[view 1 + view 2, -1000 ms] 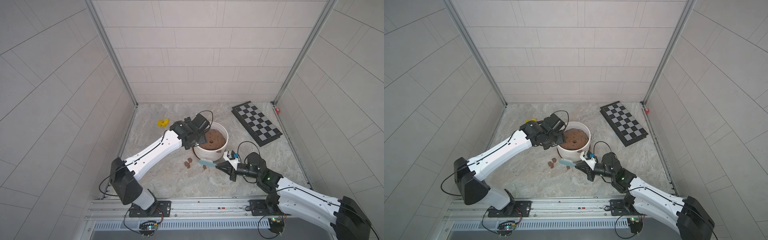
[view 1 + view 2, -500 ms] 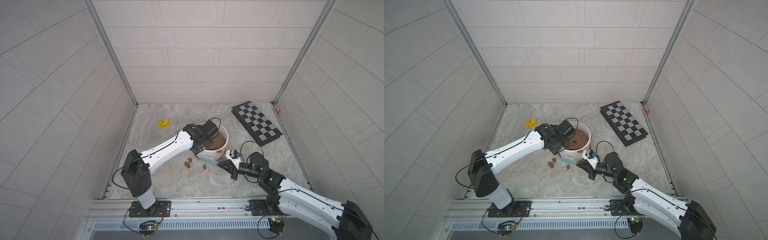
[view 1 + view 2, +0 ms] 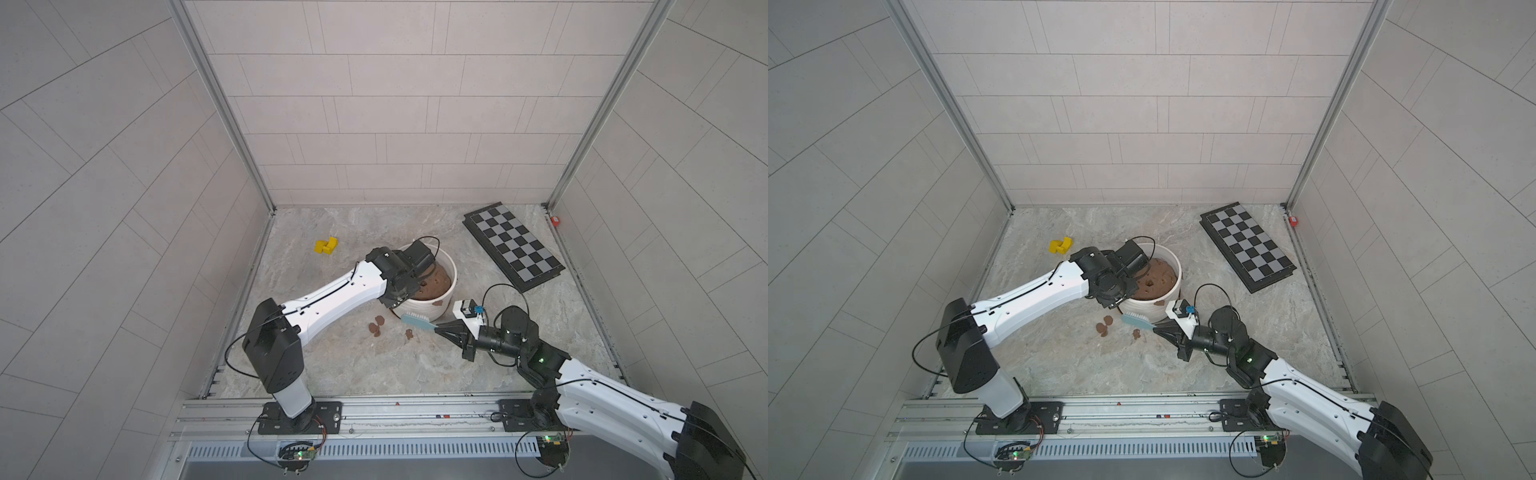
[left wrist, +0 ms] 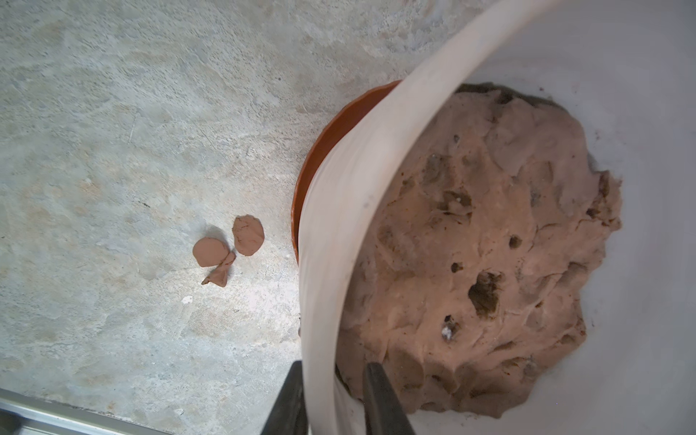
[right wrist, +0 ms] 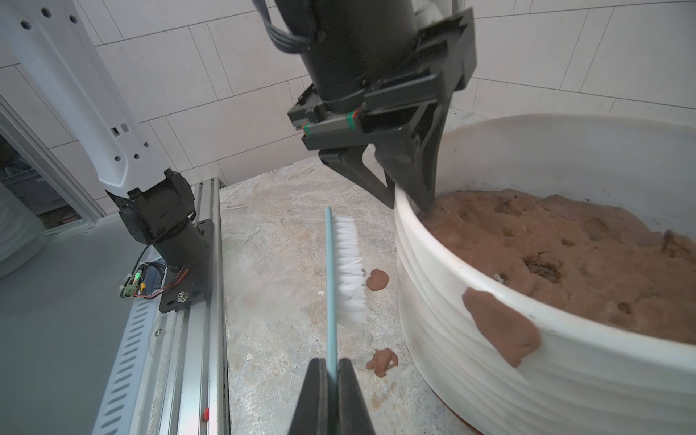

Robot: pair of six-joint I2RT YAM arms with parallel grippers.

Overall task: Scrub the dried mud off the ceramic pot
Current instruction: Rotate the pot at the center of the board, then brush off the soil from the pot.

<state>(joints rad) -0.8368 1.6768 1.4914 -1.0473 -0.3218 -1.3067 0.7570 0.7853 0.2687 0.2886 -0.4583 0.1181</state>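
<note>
Centre-frame, the ceramic pot (image 3: 417, 306) is straddled for bracing by the left gripper (image 5: 411, 201) (clamp indeterminable); the brush (image 5: 348, 271) is pinched by the right gripper (image 5: 331, 367).

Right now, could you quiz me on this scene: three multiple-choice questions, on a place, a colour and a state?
1. Where is the left gripper? A over the chessboard; B astride the ceramic pot's rim; C on the yellow block.
2. The brush's handle is: A red; B light blue; C black.
3. The brush is: A lying loose; B standing in the pot; C clamped in the right gripper.
Answers: 1 B, one finger inside the rim, one outside; 2 B, pale blue in the right wrist view; 3 C, jaws shut on its handle.
</note>
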